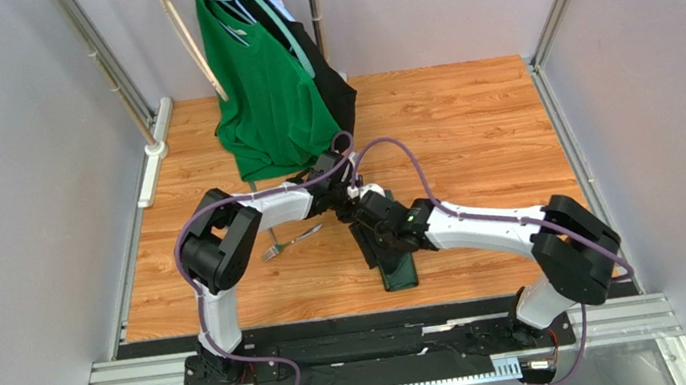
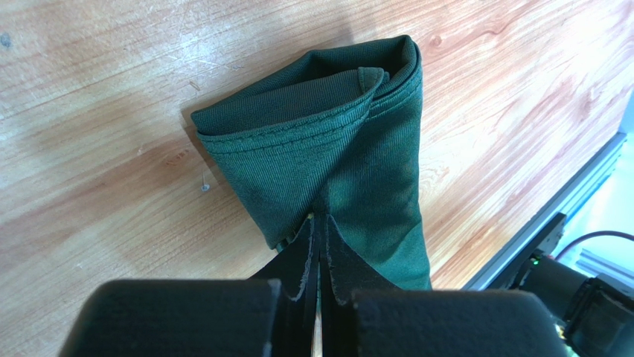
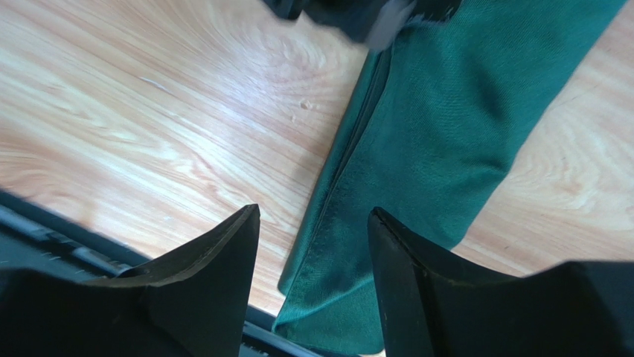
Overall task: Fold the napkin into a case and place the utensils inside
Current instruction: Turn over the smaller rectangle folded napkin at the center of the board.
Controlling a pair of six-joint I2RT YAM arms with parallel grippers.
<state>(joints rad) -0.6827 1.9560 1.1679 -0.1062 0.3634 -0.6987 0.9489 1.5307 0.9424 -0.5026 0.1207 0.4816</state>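
Top external view gives us only the near end of the napkin (image 1: 401,272), a narrow dark green strip lying on the table (image 1: 480,133). The rest of it sits under the two arms where they cross mid-table. The utensils (image 1: 295,240) lie on the wood to the left of the napkin, apart from it. The left arm partly covers them, so we cannot count them.

From the left wrist we see the left gripper (image 2: 318,223) closed tight. It pinches the napkin's upper layer, and the cloth rises in creases toward the fingertips. At the far end the folded cloth gapes like a pouch mouth. We make out only layered cloth there and cannot see deeper inside.

From the right wrist, the right gripper (image 3: 312,212) stands wide and holds nothing, and the napkin's stitched edge runs beneath the gap between its fingers. We cannot tell whether they touch the cloth. A blurred dark shape crosses the top of that view.

At the far side a green T-shirt (image 1: 267,92) and a black garment (image 1: 340,92) hang, their tops cut off by the frame.
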